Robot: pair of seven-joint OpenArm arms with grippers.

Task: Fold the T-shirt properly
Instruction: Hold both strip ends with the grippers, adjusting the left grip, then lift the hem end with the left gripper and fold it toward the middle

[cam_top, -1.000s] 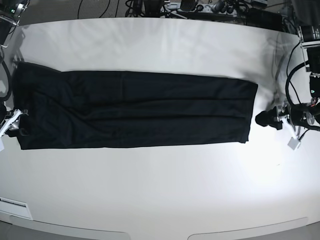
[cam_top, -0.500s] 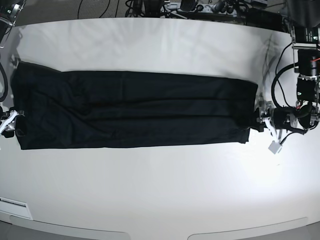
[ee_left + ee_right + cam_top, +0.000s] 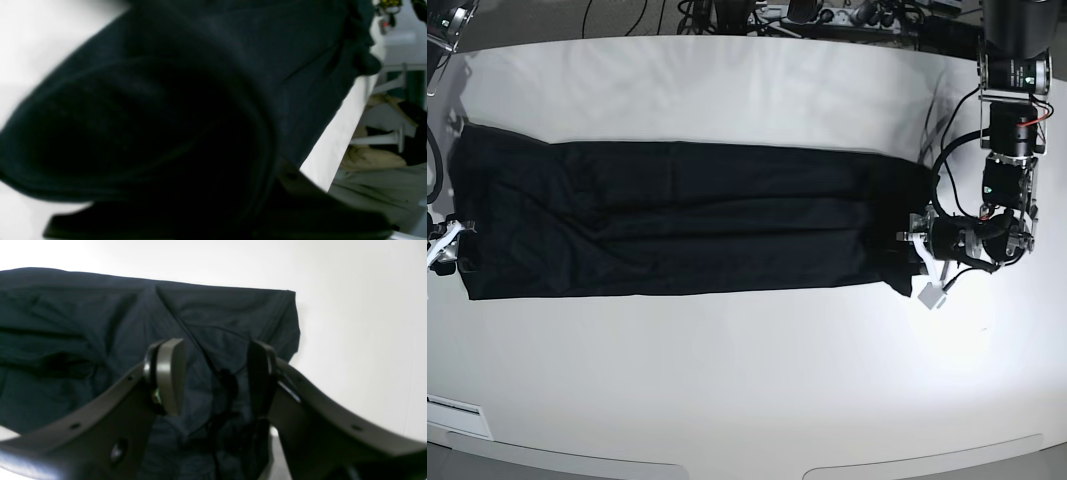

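Looking from the front edge of the white table (image 3: 727, 400) backwards, the T-shirt (image 3: 687, 215) is lying as one long dark strip running side to side across the middle, already folded narrow, so its long axis is pointing straight from one arm to the other. Each end is sitting right at a gripper, so neither arm is really nearer, they're just each owning one short edge. On the base view's right side the left gripper (image 3: 915, 245) is sitting on that end of the cloth, which is bunching up a bit there; its wrist camera is showing pretty much nothing but black fabric pressed up close, so I honestly can't tell from that whether the jaws are pinched on the hem or not. Over on the base view's left, the right gripper (image 3: 213, 373) is hovering with its two pads standing clearly apart, straddling the shirt's short edge, fabric lying under and between them but nothing clamped. My guess is the next move is turning on that long axis: one end is getting carried lengthwise over toward the other, so both arms need a grip on the short edges first.
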